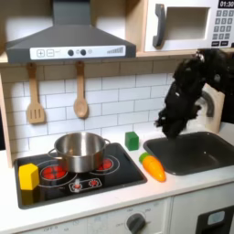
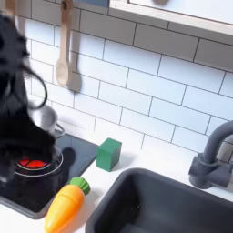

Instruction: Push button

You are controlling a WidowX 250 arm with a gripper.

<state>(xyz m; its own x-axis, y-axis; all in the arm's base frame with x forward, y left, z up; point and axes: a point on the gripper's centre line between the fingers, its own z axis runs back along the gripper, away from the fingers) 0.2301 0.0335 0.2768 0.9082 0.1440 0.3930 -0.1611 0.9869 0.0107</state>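
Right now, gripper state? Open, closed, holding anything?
Gripper: cannot be told; the arm is a dark blur above the sink, jaws not distinguishable.

Toy kitchen: stove; sink; microwave; tiled wall.

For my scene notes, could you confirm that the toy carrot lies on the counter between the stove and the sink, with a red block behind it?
Not quite: the block behind the toy carrot is green, as both exterior views show. The carrot does lie between the stove and the sink.
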